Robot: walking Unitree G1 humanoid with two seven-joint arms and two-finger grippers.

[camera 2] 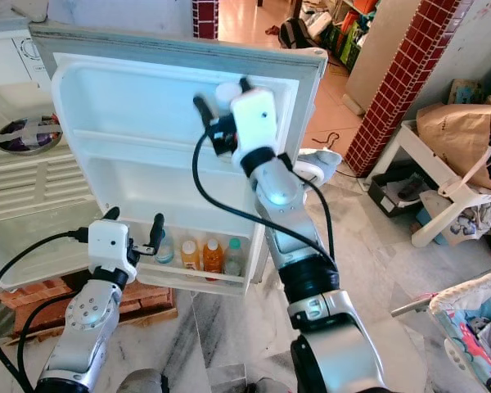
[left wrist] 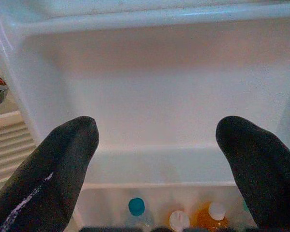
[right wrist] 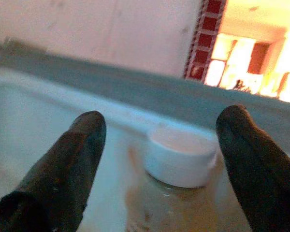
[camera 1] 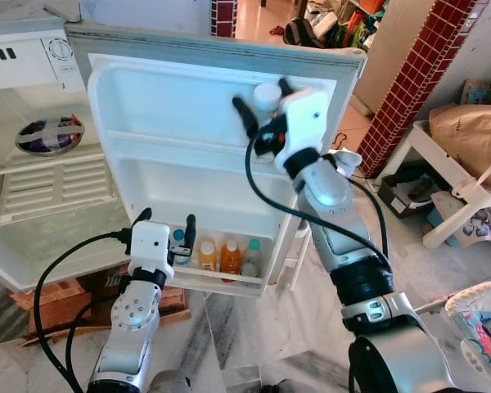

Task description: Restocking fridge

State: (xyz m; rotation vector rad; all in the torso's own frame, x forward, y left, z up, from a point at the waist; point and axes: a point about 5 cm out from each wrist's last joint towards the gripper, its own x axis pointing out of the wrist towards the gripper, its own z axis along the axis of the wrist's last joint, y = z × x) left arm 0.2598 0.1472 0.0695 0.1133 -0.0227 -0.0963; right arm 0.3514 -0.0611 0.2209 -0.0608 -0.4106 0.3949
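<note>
Bright daylight, glare behind — right wrist blurred

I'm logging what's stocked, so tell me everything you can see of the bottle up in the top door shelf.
The bottle stands upright in the fridge door's top shelf, near the door's top edge. It has a wide white cap and a clear-looking neck; its body is blurred. The right end effector's open fingers flank the cap without touching it.

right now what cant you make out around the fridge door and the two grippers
- White-capped bottle at the top door shelf: in the right wrist view its body is blurred and cut off by the edge; in the eye views the right gripper covers it.
- Bottles in the bottom door shelf: labels too small to read.
- Bowl inside the fridge: contents unclear.
- Left gripper: open, holding nothing.
</note>
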